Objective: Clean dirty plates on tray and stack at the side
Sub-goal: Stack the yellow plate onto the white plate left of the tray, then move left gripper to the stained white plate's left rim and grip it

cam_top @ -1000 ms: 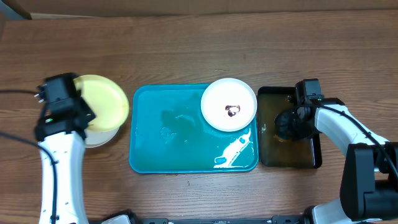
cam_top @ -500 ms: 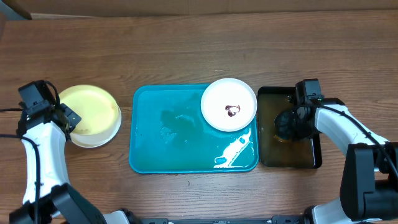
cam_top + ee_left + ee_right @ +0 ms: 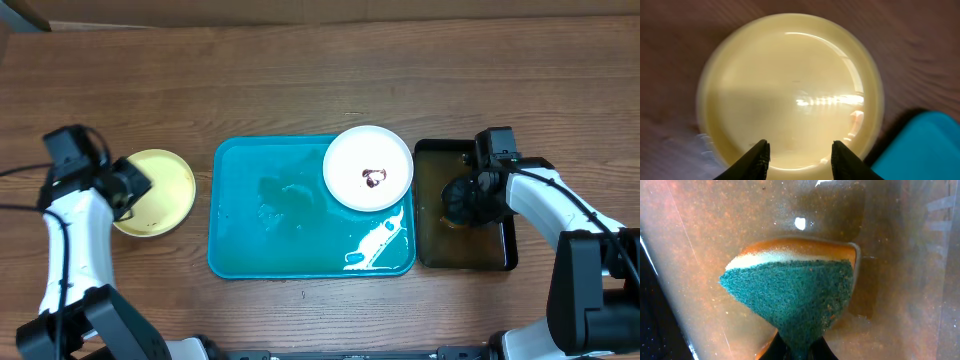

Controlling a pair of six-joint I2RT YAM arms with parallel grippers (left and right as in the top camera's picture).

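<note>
A pale yellow-green plate [image 3: 160,192] lies flat on a white plate left of the teal tray [image 3: 270,215]. My left gripper [image 3: 130,186] hovers at this plate's left rim and is open. In the left wrist view the plate [image 3: 790,85] fills the frame, and its near rim shows between the spread fingers of the left gripper [image 3: 801,157], which touch nothing. A white plate [image 3: 368,168] with a brown smear at its centre sits in the tray's far right corner. My right gripper [image 3: 800,352] is shut on a green-faced sponge [image 3: 795,300].
A smaller black tray [image 3: 495,250] holding brownish water stands right of the teal tray, under the right gripper [image 3: 468,200]. White glare streaks [image 3: 375,245] lie in the teal tray's near right corner. The teal tray's corner [image 3: 925,150] shows in the left wrist view.
The left gripper has opened and let go of the yellow-green plate, which now lies flat left of the tray. The left arm shifted slightly. The right arm has not moved.
</note>
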